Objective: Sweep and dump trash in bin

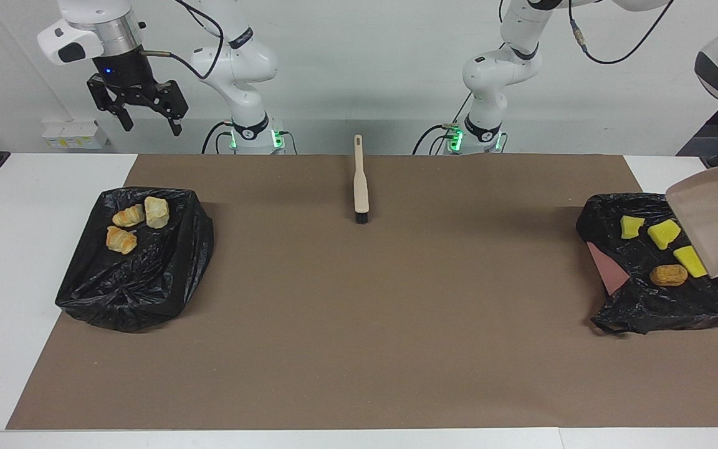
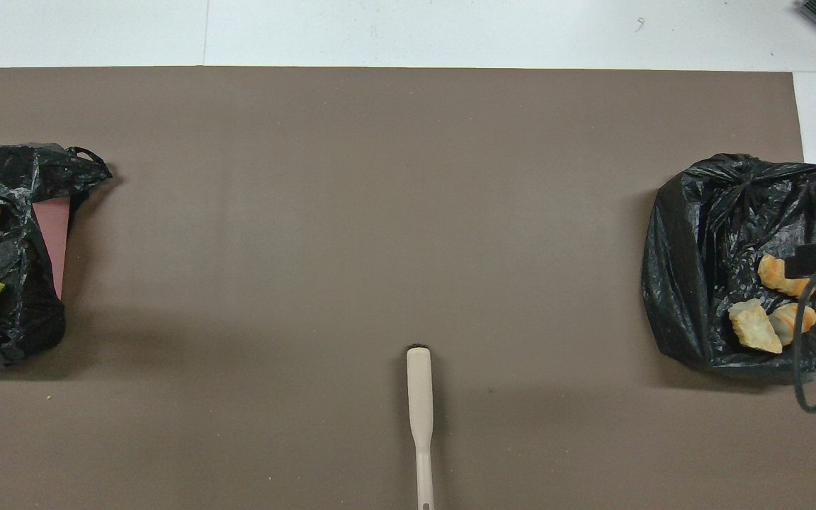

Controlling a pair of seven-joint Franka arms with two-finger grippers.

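From across the table, the right tool (image 1: 144,115) hangs released, high above the black bag (image 1: 138,268) holding three golden bread pieces (image 1: 128,216). The left tool is out of sight, clenched; a beige dustpan (image 1: 717,224) tilts over three yellow sponge chunks (image 1: 663,232) and a brown bun (image 1: 668,274). From overhead, the beige brush (image 2: 419,397) lies near the robots.

Glossy white jointed arms, grey joint caps, black cables, green base lights — black two-fingered right hand (image 1: 145,117)
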